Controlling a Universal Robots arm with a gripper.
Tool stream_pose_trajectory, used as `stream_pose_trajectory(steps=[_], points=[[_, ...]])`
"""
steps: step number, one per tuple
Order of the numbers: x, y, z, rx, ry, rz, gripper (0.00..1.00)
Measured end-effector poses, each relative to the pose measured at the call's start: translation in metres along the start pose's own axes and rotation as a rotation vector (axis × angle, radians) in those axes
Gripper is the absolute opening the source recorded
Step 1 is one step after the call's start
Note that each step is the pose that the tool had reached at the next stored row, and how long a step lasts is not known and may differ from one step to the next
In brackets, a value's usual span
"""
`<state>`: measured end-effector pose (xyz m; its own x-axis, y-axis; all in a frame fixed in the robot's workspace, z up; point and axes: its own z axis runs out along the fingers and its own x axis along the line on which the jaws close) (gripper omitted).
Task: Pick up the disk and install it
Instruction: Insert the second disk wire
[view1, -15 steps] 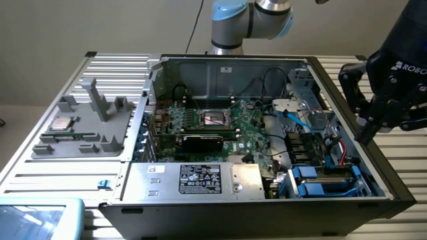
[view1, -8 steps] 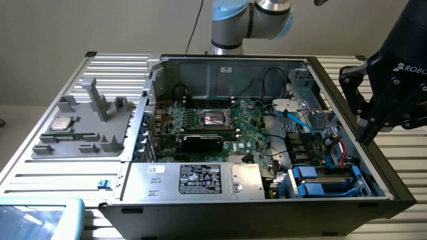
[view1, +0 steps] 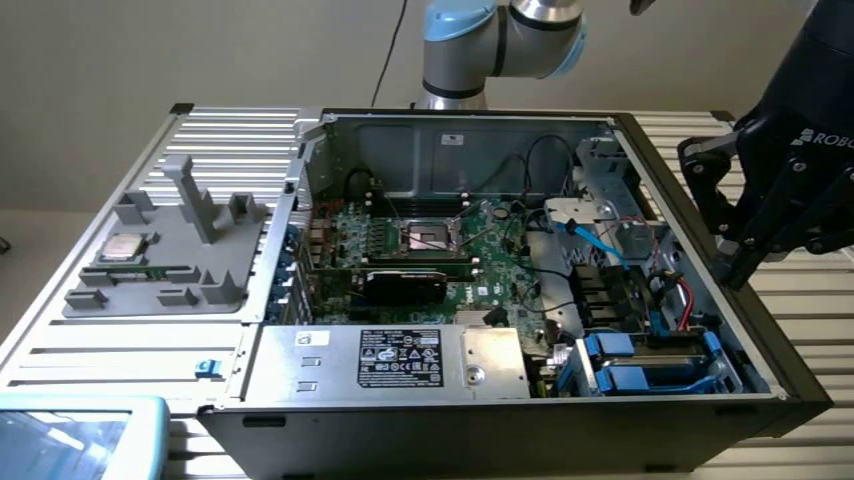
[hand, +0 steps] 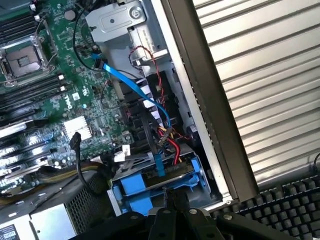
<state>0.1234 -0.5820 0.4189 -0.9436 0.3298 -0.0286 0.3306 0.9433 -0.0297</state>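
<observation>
The disk (view1: 650, 360) lies in the drive bay at the near corner of the open computer case, on the exterior view's right. Its bright blue rails and end tabs (hand: 152, 184) show, with a blue cable and red-black wires running to it, while its metal body is mostly hidden. My black gripper (view1: 737, 272) hangs over the case's side wall on the exterior view's right, above and apart from the bay. Its fingers (hand: 175, 202) are shut together with nothing between them.
The motherboard (view1: 427, 250) with an empty processor socket fills the case floor. A silver box with a black label (view1: 387, 360) sits at the near side. A grey fixture tray (view1: 160, 270) holds a small square chip (view1: 124, 247). A black keyboard (hand: 285, 205) lies on the slatted table beside the case.
</observation>
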Motion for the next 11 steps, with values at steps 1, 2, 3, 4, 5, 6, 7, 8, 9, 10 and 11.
stream_pose_trajectory(steps=[1,2,3,4,5,6,7,8,9,10,11], points=[[0.0,0.0,0.0,-0.0005,-0.0005,-0.017,0.11],[0.0,0.0,0.0001,-0.0011,-0.0011,-0.036,0.11],[0.0,0.0,0.0001,-0.0017,-0.0016,-0.054,0.11],[0.0,0.0,0.0001,-0.0021,-0.0021,-0.073,0.11],[0.0,0.0,0.0002,-0.0026,-0.0026,-0.09,0.11],[0.0,0.0,0.0002,-0.0031,-0.0032,-0.108,0.11],[0.0,0.0,0.0003,-0.0038,-0.0037,-0.126,0.11],[0.0,0.0,0.0003,-0.0042,-0.0042,-0.144,0.11],[0.0,0.0,0.0003,-0.0048,-0.0049,-0.164,0.11],[0.0,0.0,0.0004,-0.0052,-0.0054,-0.181,0.11],[0.0,0.0,0.0005,-0.0059,-0.0058,-0.199,0.11]])
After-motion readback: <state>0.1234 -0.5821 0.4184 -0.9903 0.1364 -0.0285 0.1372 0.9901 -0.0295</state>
